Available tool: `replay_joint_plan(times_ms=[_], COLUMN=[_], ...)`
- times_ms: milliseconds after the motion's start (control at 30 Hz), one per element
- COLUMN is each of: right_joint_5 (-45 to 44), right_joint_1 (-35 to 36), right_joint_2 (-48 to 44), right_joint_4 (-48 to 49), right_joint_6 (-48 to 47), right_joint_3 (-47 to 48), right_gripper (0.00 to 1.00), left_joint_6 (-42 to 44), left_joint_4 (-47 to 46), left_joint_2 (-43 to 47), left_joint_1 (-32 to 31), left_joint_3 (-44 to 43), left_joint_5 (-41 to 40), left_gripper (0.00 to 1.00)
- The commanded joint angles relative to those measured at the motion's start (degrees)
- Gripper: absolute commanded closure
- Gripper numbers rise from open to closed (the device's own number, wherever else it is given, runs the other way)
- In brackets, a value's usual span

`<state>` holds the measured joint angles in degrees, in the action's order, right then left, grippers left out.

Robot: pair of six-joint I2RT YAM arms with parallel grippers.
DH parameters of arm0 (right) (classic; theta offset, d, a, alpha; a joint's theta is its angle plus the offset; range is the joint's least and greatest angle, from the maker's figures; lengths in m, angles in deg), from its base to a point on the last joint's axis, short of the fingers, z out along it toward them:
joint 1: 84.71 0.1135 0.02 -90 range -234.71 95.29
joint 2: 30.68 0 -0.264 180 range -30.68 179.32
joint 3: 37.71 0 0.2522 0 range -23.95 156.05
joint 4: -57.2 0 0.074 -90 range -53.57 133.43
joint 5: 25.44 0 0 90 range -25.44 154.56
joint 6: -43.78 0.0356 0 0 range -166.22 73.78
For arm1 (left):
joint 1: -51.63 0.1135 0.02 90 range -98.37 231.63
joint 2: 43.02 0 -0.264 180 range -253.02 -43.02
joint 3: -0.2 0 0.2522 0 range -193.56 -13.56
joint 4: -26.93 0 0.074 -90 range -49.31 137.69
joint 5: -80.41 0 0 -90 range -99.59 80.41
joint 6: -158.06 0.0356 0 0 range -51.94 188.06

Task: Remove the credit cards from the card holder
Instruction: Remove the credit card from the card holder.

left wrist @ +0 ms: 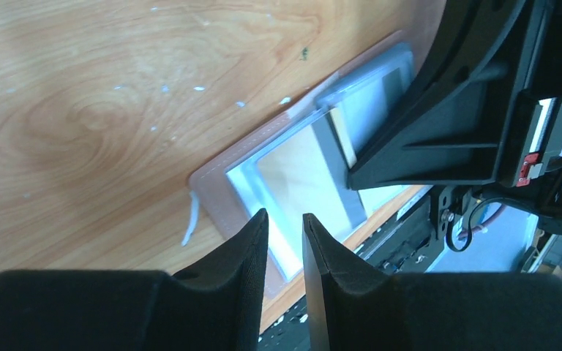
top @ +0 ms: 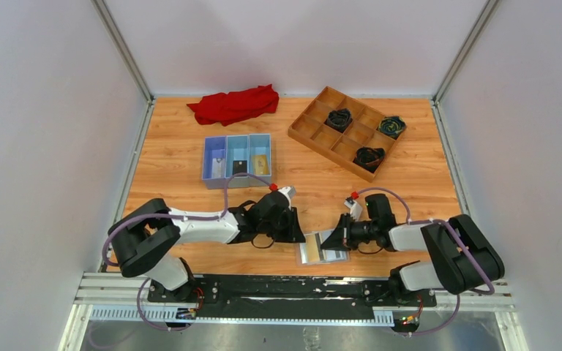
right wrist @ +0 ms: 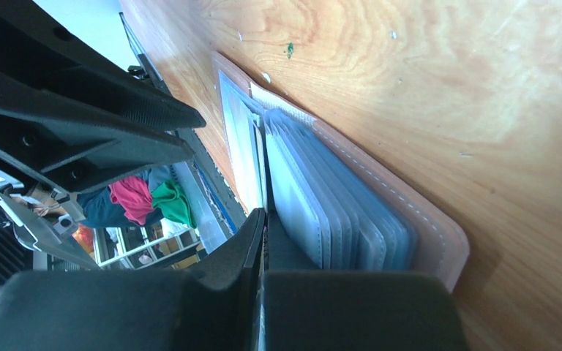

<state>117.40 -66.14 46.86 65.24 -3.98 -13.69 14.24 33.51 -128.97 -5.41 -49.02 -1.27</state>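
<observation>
The card holder [top: 320, 250] lies open near the table's front edge, tan-pink cover down, between both grippers. In the left wrist view its pink border [left wrist: 216, 179] frames a clear sleeve with a gold-tan card [left wrist: 300, 172] showing through it. My left gripper [left wrist: 285, 216] hovers over the holder's left panel, open by a narrow gap with nothing in it. My right gripper [right wrist: 263, 216] is shut on a thin clear sleeve at the holder's right side, beside the stacked grey sleeves [right wrist: 336, 212]. In the top view they are the left gripper [top: 300, 238] and the right gripper [top: 334, 240].
A blue three-compartment tray [top: 211, 175] behind the left arm holds a pale card [top: 219, 167], a black card [top: 240, 167] and a gold card [top: 260, 162]. A wooden grid tray [top: 315, 121] with dark rolled items sits back right. A red cloth [top: 234, 104] lies at the back.
</observation>
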Motion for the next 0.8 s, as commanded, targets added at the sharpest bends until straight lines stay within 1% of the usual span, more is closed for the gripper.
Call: replay_joint_plan(times_ms=[0, 333, 400, 467, 567, 767], right_joint_5=[-2.5, -3.6, -4.2, -4.3, -5.0, -5.9], right_joint_1=[-0.8, -0.9, -0.9, -0.9, -0.9, -1.5], right_joint_2=[2.4, 1.9, 1.3, 0.6, -0.7, -2.6], right_joint_4=[-2.6, -2.0, -1.6, -0.8, -0.5, 2.4], right_joint_6=[-1.2, 0.1, 0.9, 1.8, 3.0, 6.6], right_joint_3=[-0.8, -1.9, -2.0, -2.2, -2.5, -4.5], right_gripper=[1.00, 0.99, 0.86, 0.79, 0.75, 0.75], left_joint_6=[1.1, 1.3, 1.1, 0.7, 0.2, 0.0], left_joint_4=[-0.3, -1.0, -1.0, -1.0, -1.0, -1.0], left_joint_2=[-3.2, -8.3, -9.0, -9.3, -9.2, -9.2], left_joint_1=[-1.6, -1.7, -1.7, -1.8, -1.7, -1.7], left_joint_3=[-2.7, -3.4, -3.0, -2.6, -1.7, -0.8], left_joint_5=[-0.8, -2.4, -2.4, -2.5, -2.8, -3.1], left_gripper=[0.73, 0.74, 0.75, 0.75, 0.76, 0.76])
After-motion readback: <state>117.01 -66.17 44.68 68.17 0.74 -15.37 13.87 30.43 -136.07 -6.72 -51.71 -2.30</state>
